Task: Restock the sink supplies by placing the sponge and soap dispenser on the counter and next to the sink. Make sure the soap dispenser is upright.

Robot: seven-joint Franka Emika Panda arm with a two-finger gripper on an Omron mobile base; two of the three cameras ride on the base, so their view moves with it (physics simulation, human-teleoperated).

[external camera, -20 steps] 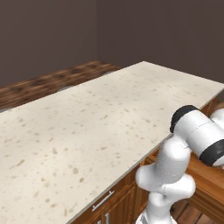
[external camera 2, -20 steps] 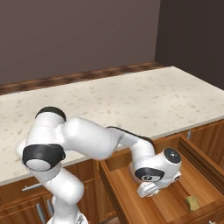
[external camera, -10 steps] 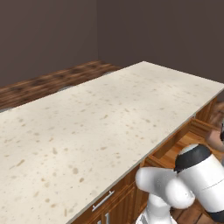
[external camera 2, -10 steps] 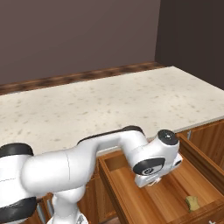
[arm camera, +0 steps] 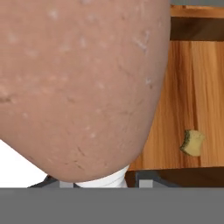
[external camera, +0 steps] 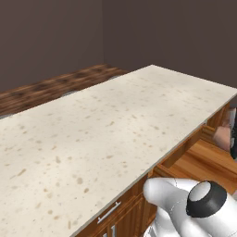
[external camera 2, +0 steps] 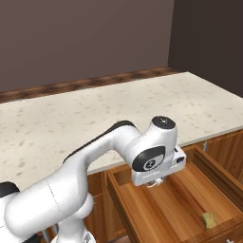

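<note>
Claw (external camera 2: pixel 153 183): over the open drawer (external camera 2: pixel 161 209), below the tabletop (external camera 2: pixel 95 114) edge; clamped on the soap bottle.
Soap bottle (arm camera: pixel 78 83): reddish-brown body close against the hand camera, pale pump top toward the view's bottom; a sliver shows at the right edge of the left base view.
Sponge (external camera 2: pixel 208 219): lying on the drawer floor near its front right corner, apart from the claw.
Tabletop: beige speckled, bare.

Lighting was pretty flat and even, with the bench (external camera: pixel 106 125) bright and the back wall (external camera 2: pixel 85 38) dim. Up close the soap dispenser (arm camera: pixel 78 87) looked soft and blurry, no glare anywhere, and shadows were faint.
</note>
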